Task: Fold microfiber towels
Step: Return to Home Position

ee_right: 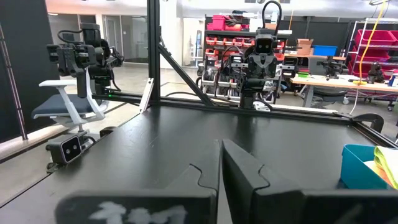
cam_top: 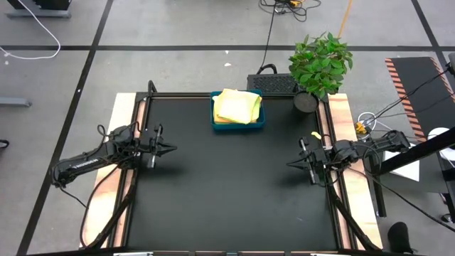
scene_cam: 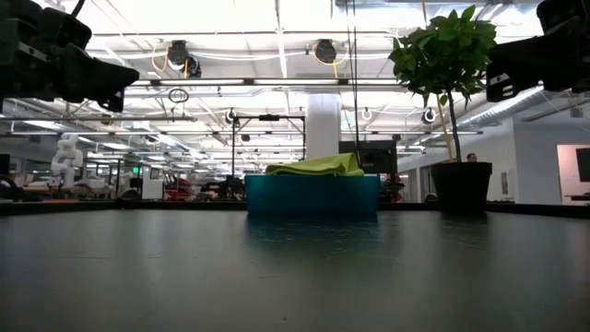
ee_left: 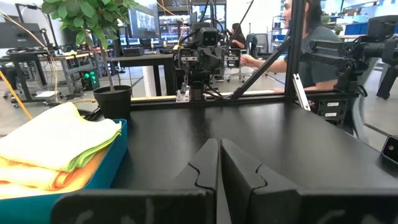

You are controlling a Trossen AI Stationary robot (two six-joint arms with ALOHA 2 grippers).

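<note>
Left gripper [cam_top: 170, 148] hangs near the left edge of the black mat [cam_top: 227, 203], fingers pressed together with nothing between them. Right gripper [cam_top: 290, 163] is near the right edge, likewise clamped on nothing. The tips point at each other, well apart, both clear of the surface in the low view. The mat between them is bare.

Microfiber towels [cam_top: 237, 106] lie stacked in the blue tray [cam_top: 238, 128] at mid far edge, lime-green over orange. Potted plant [cam_top: 320, 62] stands at the far right corner, apart from the tray.

One blue tray [cam_top: 238, 127] holds at least three stacked towels [cam_top: 237, 107]; one potted plant [cam_top: 320, 64] stands beside the tray.
</note>
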